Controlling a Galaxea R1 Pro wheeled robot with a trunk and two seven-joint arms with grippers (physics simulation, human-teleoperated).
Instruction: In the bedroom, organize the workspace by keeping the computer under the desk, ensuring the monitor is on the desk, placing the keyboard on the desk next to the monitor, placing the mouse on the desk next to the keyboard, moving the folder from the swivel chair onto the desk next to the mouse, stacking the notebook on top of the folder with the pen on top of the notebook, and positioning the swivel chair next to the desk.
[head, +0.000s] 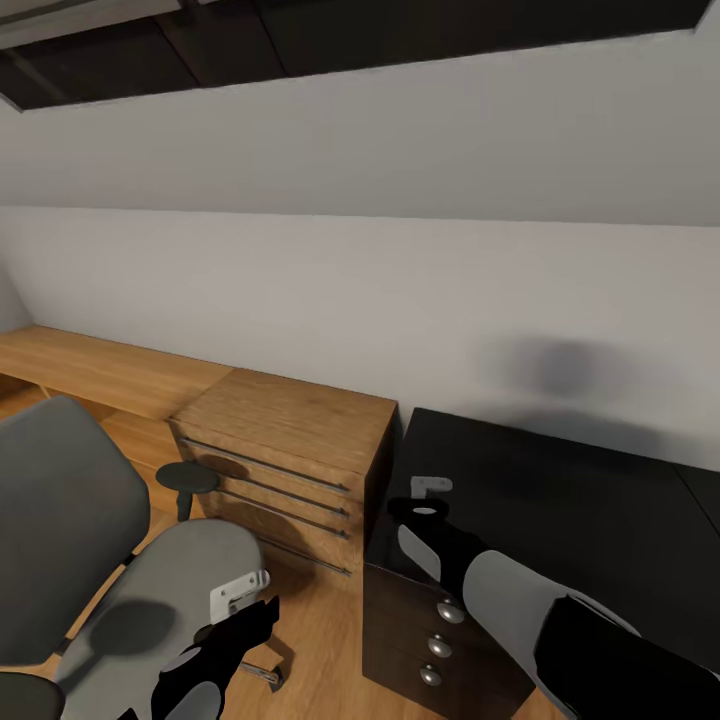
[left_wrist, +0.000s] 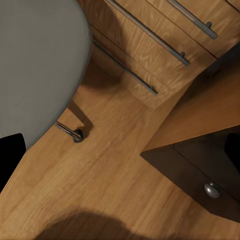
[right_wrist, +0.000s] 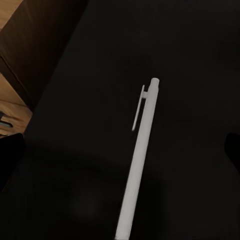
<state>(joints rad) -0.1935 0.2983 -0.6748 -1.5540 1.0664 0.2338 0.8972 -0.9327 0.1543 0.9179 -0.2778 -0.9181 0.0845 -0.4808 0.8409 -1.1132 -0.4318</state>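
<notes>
We look down from the head camera at a black counter (head: 560, 500) set against a pale grey wall (head: 400, 300), in the corner of an attic bedroom with a sloped ceiling. Our right arm reaches over the near left corner of the counter, and the right tool (head: 430, 487) hangs just above the top there. In the right wrist view a thin white pen (right_wrist: 139, 165) shows against the black top, its clip end pointing away from the camera. Its near end runs out of the picture toward the tool, but it lies loose on the top between the spread fingers.

Black drawers with round silver knobs (head: 449, 611) sit under that corner of the counter. Just beside the counter's left edge stands a low oak drawer unit (head: 290, 450) with long metal handles, on a light wood plank floor (left_wrist: 100, 180).

The grey swivel chair (head: 150, 590) stands at the lower left, near the oak unit and apart from the counter. Its seat is bare. Our left tool (head: 240, 597) hovers over the front edge of the seat; we cannot tell how its fingers stand. One chrome leg (left_wrist: 70, 131) of the chair shows in the left wrist view.
</notes>
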